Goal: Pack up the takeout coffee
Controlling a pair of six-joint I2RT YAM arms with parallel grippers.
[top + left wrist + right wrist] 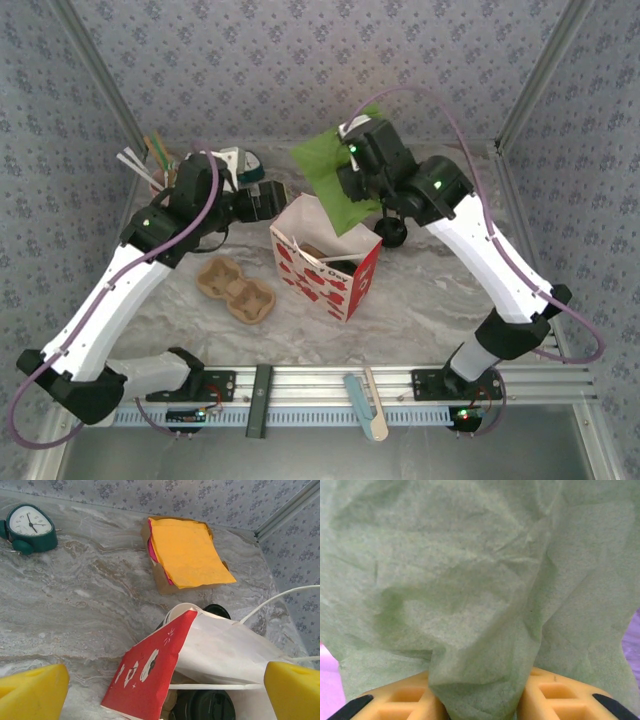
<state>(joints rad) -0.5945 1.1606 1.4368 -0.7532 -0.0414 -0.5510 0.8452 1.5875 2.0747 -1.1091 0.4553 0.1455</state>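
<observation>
Green tissue paper (470,595) crowds right up against the right wrist lens. We see its crumpled lower end pinched between the 2 yellow fingers (400,700) of the right pincer (480,702), which is clamped on it. From overhead, that sheet hangs over the back edge of the red-and-white paper bag (325,270), which stands open in the middle of the worktop (420,300).

We find 1 dark cup with a black lid (205,706) down inside the bag. A 2nd dark cup (393,232) stands on the worktop just beside the bag's right side; we cannot tell whether it has a lid.

The left pincer (164,692) hovers at the bag's left rim, its jaws wide apart. A brown cup carrier (237,288) lies on the worktop left of the bag. From the left wrist we also see a green clock (27,527) and a stack of orange paper (187,552) beyond the bag.
</observation>
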